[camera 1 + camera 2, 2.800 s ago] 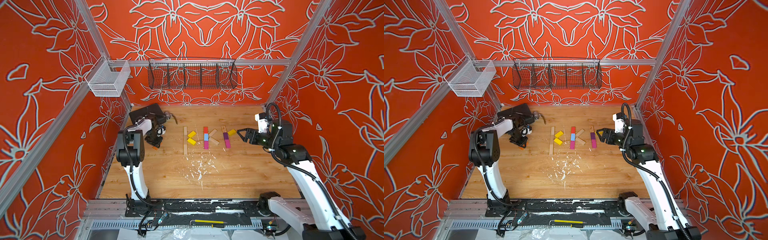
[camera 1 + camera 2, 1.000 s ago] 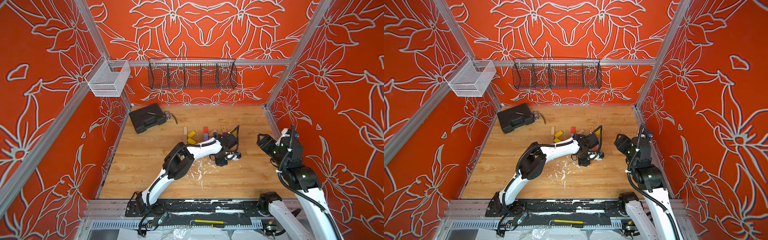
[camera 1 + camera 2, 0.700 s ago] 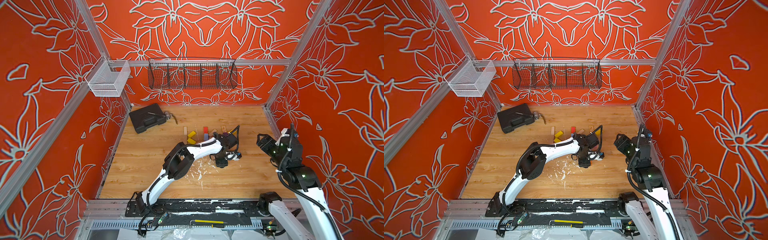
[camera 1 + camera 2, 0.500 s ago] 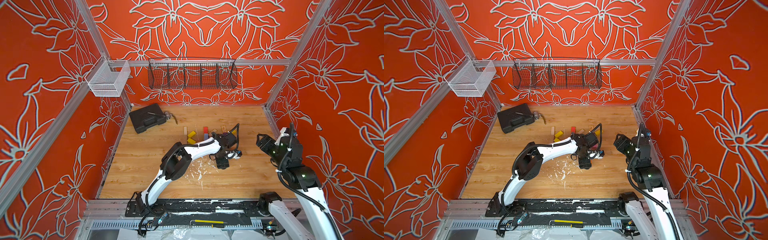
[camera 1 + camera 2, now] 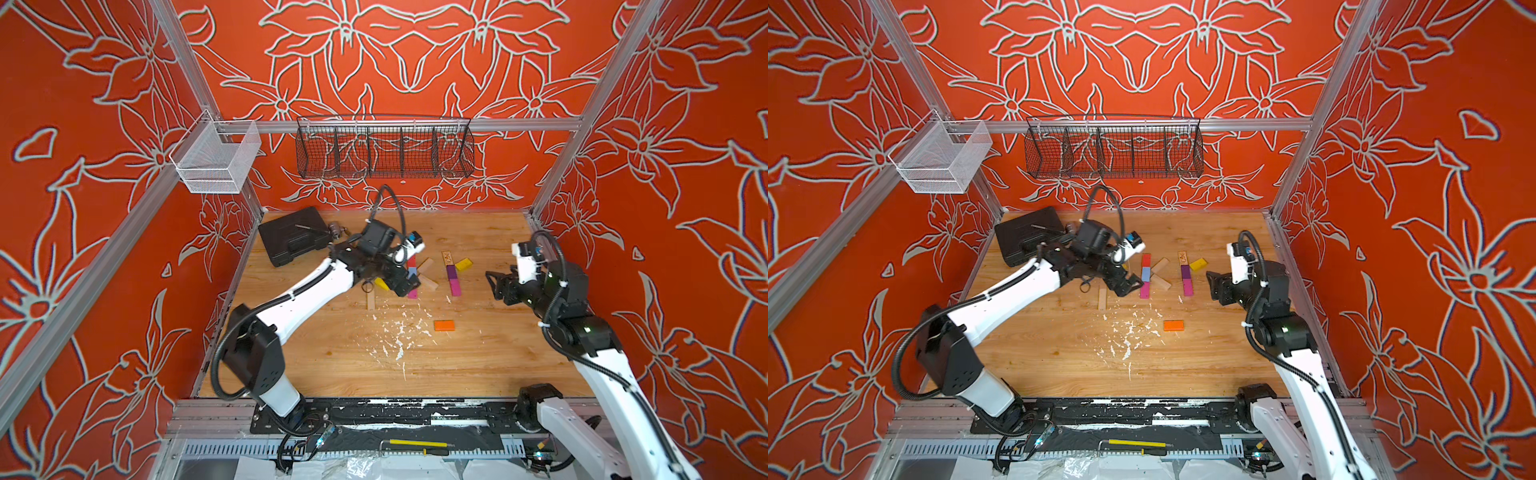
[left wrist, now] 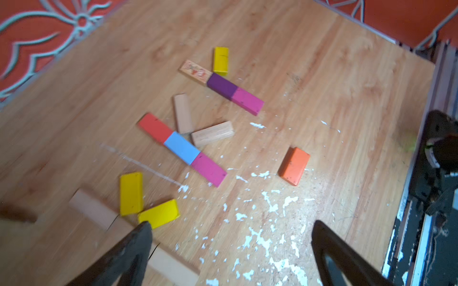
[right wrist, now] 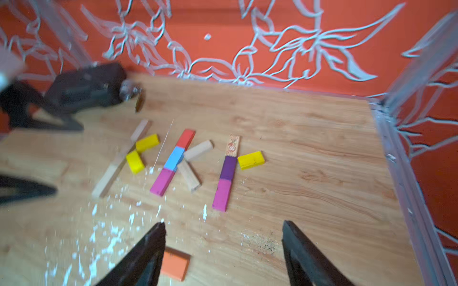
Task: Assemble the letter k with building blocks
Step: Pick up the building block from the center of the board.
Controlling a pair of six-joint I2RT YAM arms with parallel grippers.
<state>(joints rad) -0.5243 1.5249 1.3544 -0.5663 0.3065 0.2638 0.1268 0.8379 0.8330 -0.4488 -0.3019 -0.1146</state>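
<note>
Left wrist view: left jaws spread wide, empty — the orange block (image 6: 294, 166) lies alone on the table (image 6: 322, 74); right jaws spread too.

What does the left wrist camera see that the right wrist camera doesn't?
Only the left wrist view shows the dark rail with white flecks at the side of the picture. Only the right wrist view shows the large black plastic case. Both show the row of red, blue and magenta wooden blocks and the flat orange wooden block, which lies apart from the others.
</note>
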